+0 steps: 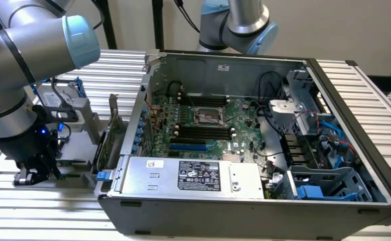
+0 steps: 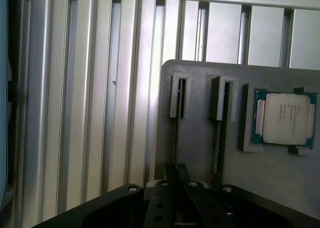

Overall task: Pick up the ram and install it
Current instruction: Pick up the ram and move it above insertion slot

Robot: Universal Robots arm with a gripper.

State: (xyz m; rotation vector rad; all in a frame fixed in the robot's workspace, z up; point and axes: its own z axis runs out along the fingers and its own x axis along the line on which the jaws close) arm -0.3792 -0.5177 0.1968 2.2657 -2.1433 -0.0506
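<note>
The ram is a thin dark stick seen edge-on, standing in the slot of a small grey bracket on a matte grey plastic holder. The gripper is down on it. Its two black fingers are drawn together, pinching the middle of the stick's narrow edge between them. The chips on the ram's faces cannot be seen from this angle. A second stick stands just beside it in a matching bracket, also edge-on, with its lower end cut off behind the gripper's black bolted body. Near these, in a square recess of the same holder, lies a processor with a smooth silver lid and a green rim; its printing is too small to read. The holder rests on a table of ribbed, shiny aluminium slats. In the exterior view, the arm, with glossy grey tubes and pale blue caps, reaches down at that view's left, and its gripper sits low and dark against the slats, with the ram partly hidden behind it. Next to it, an open sheet-metal computer case shows a green motherboard with long black slots and a silver box with a printed label. A green card stands upright just outside the case wall.
</note>
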